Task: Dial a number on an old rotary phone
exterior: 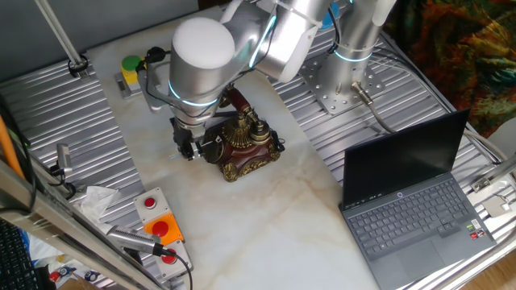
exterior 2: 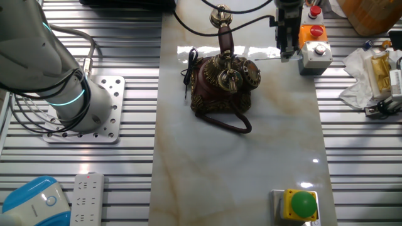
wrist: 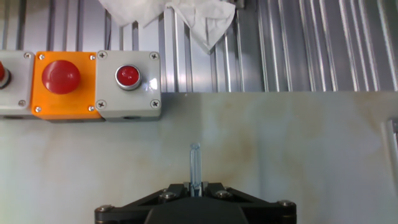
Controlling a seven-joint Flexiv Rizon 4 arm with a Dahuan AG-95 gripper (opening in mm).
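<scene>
From one fixed view, the old rotary phone (exterior: 242, 141) sits mid-surface (exterior: 266, 217), with the claw (exterior: 187, 149) just beside its dial side, partly hidden by the arm.

From the other fixed view, the claw (exterior 2: 286, 44) hangs well off from the phone, past the dial.

In the hand view, the claw is closed on a thin clear stick (wrist: 195, 165); no phone shows.
</scene>
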